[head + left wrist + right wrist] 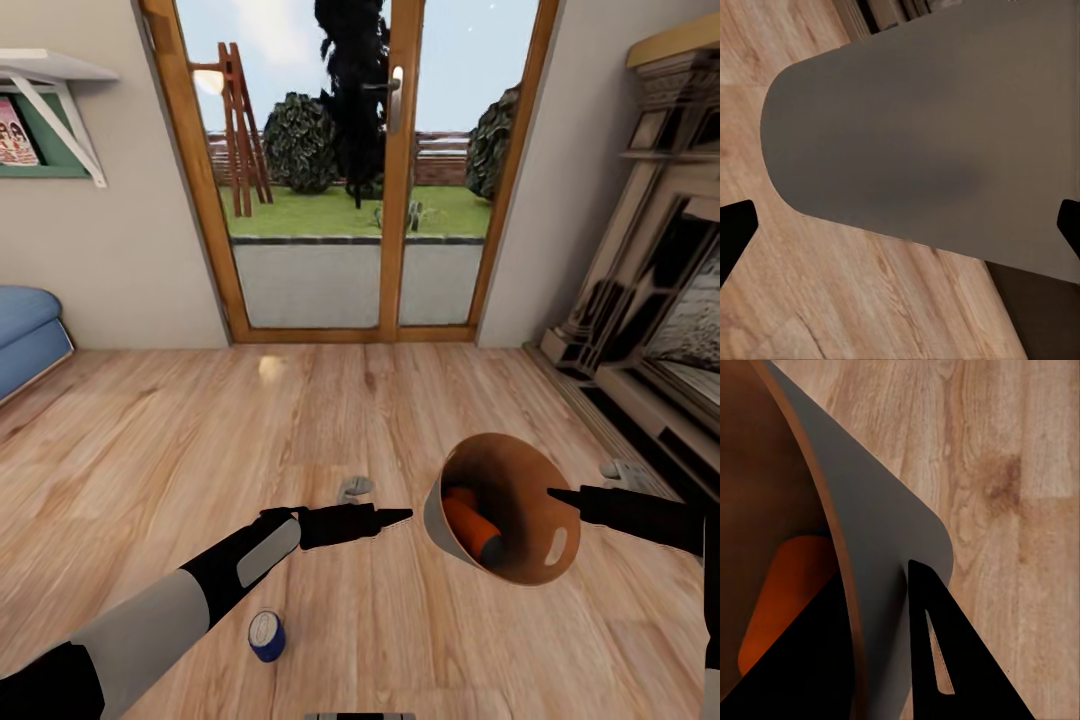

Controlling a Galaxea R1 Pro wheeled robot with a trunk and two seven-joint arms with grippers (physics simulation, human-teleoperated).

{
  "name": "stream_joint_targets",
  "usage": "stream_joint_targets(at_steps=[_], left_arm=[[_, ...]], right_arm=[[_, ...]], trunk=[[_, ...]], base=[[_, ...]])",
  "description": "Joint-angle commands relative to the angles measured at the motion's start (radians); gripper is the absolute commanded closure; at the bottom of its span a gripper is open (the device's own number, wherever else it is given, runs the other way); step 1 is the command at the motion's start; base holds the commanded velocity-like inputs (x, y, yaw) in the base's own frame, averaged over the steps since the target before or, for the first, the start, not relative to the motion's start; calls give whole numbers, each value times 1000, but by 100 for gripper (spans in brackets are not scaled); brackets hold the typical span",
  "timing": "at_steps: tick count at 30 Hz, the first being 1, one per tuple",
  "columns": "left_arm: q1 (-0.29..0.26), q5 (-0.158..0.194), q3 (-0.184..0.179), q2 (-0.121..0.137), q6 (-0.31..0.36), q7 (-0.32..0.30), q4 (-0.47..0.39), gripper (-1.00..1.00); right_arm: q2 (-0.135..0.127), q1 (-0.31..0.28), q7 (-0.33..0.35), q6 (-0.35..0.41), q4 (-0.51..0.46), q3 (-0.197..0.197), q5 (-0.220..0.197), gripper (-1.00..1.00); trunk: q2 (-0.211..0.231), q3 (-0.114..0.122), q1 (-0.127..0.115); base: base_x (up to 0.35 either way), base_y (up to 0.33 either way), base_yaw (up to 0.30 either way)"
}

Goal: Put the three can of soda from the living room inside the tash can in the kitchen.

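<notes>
Two orange cans in held bin, blue can on floor

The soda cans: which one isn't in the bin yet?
The blue soda can. It lies on the wood floor near the left arm, while the orange cans are already inside the trash can clamped by the right fingers.

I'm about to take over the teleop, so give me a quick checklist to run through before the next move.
1. Right gripper pinching the bin rim, one finger inside, one outside: ok.
2. Orange cans inside the bin: ok; the count is unclear, at least one shows.
3. Bin tilted with its mouth facing up and toward the camera; cans resting low: ok for now.
4. Blue can in the bin: not ok, it lies on the floor.
5. Left gripper open and empty: ok.
6. Left gripper's path to the blue can: cannot tell, the can lies near the left forearm.
</notes>
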Motion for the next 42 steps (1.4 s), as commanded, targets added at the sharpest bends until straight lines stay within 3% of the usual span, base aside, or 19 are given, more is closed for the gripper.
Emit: stream_joint_targets(at_steps=[1,13,42], left_arm=[[0,0,0,0,0,0,0,-100],[0,0,4,1,-3,-1,0,-100],[0,-2,8,2,-3,-3,-3,-100]], right_arm=[[0,0,4,11,0,0,-14,100],[0,0,3,11,0,0,-14,100],[-1,0,3,11,0,0,-14,100]], trunk=[[0,0,0],[0,0,0],[0,0,0]], base=[[338,0,0],[313,0,0],[60,0,0]])
